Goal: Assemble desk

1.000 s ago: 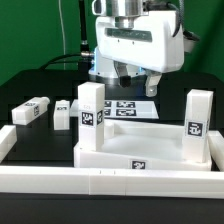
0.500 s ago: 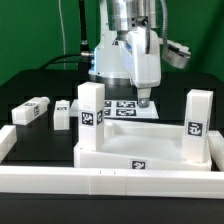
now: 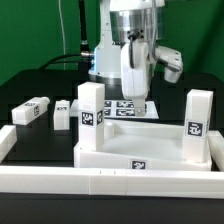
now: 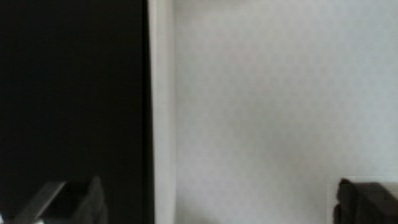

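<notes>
The white tray-like tabletop point(image 3: 110, 158) lies on the black table with a white leg standing upright at its left corner point(image 3: 91, 115) and another at its right corner point(image 3: 197, 125). Two loose legs point(image 3: 31, 111) point(image 3: 63, 113) lie on the exterior view's left. My gripper point(image 3: 138, 106) hangs turned edge-on just above the tabletop's far rim, open and empty. In the wrist view my gripper point(image 4: 217, 205) has its dark fingertips point(image 4: 365, 200) wide apart over a white surface point(image 4: 285, 90) that borders black table; I cannot tell which white part it is.
The marker board point(image 3: 124, 104) lies flat behind the tabletop and my gripper. A long white border rail point(image 3: 100, 185) runs along the front and turns up the exterior view's left side point(image 3: 5, 145). A green wall stands behind.
My gripper has turned less than a quarter turn to edge-on and has come down toward the tabletop's far rim. The parts have not moved.
</notes>
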Controlling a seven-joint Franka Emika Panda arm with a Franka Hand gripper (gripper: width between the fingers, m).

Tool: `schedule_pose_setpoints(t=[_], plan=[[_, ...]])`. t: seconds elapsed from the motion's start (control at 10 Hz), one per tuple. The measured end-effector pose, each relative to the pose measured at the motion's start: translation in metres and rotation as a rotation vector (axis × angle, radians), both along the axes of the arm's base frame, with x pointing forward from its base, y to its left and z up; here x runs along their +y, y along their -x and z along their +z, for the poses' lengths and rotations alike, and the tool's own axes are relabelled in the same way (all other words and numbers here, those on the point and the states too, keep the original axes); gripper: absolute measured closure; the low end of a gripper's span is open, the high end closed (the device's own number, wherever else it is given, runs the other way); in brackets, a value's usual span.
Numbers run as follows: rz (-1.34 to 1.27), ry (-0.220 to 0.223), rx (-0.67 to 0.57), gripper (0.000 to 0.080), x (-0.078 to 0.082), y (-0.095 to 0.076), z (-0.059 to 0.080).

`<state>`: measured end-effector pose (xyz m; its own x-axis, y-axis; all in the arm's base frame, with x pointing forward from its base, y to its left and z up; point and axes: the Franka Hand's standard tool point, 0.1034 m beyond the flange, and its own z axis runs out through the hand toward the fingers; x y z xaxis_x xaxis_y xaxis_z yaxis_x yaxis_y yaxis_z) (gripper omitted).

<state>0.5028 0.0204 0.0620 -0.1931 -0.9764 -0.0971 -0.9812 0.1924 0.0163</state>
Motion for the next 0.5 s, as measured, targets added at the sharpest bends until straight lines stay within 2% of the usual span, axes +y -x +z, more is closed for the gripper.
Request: schedule_pose_setpoints(t=[0.5], plan=[[0.025, 0.027, 0.063, 0.0151, 0.003, 0.013, -0.035]])
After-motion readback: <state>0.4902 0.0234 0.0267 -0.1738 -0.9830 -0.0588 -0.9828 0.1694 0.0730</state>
